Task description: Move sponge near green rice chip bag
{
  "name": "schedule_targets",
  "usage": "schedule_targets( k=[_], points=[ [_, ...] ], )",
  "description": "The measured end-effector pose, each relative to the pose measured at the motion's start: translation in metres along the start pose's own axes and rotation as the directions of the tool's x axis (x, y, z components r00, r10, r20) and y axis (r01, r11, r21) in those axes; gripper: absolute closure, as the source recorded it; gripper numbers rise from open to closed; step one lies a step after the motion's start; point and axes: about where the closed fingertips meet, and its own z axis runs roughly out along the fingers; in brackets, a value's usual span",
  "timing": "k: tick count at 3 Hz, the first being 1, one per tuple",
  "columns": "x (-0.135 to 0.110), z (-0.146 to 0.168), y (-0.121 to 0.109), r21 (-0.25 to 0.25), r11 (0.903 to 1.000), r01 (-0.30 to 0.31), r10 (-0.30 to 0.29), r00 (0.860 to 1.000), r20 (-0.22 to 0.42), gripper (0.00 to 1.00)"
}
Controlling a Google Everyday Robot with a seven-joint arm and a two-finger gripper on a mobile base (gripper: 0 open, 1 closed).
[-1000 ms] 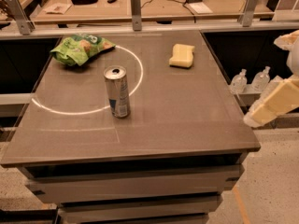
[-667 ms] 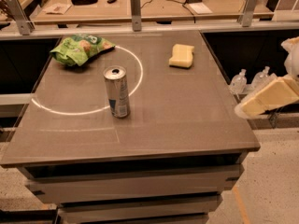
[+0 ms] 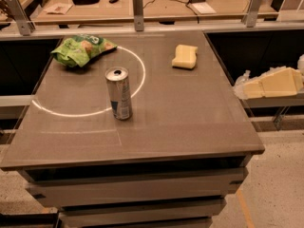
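One sponge (image 3: pixel 185 56): pale yellow, thick, soft corners, flat on far right of table (image 3: pixel 190 122).
Green rice chip bag (image 3: pixel 81 49): far left, well apart.
Gripper (image 3: pixel 273 83): off table, right side.

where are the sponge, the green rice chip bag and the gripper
sponge (image 3: pixel 185 56), camera view, middle of top face
green rice chip bag (image 3: pixel 81 49), camera view, front panel
gripper (image 3: pixel 254 87), camera view, pale left end, far right of picture
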Motion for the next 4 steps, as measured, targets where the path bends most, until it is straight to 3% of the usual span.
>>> schedule_targets(
  k=[2, 3, 4],
  points=[
    [-0.012, 0.011, 0.009, 0.005, 0.9998, -0.019, 0.019, 1.0, 0.004, 0.0],
    [-0.038, 0.036, 0.031, 0.004, 0.9983, -0.059, 0.059, 0.996, 0.062, 0.0],
    [-0.068, 0.061, 0.044, -0.009, 0.9954, -0.095, 0.095, 0.979, 0.178, 0.0]
  ],
)
